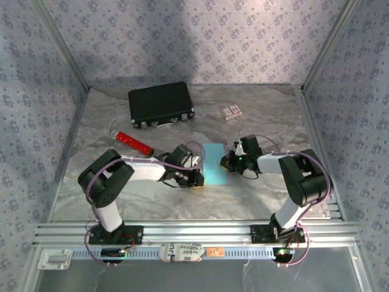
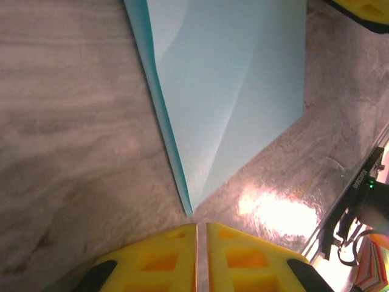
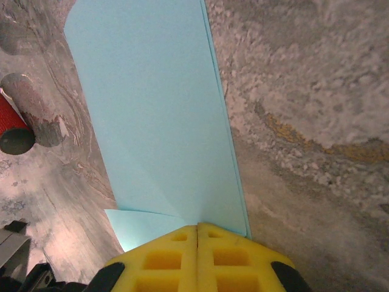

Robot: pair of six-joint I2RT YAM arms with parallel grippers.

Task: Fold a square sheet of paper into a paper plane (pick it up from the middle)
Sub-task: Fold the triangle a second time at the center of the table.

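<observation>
While the square sheet of paper (image 1: 214, 163), part-folded, lies flat between the arms, the left gripper (image 2: 201, 226), fingers slightly apart, sits just off its pointed corner and the right gripper (image 3: 197, 226), closed, meets its edge; I'd press slowly along the crease, keeping edges aligned

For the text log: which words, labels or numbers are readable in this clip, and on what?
Nothing can be quoted.
White roll at the near edge: dark print, too blurred.
Orange tag beside it: too small.
Small card box: pattern, no legible words.
Black part, left wrist view: white lettering, blurred.
</observation>
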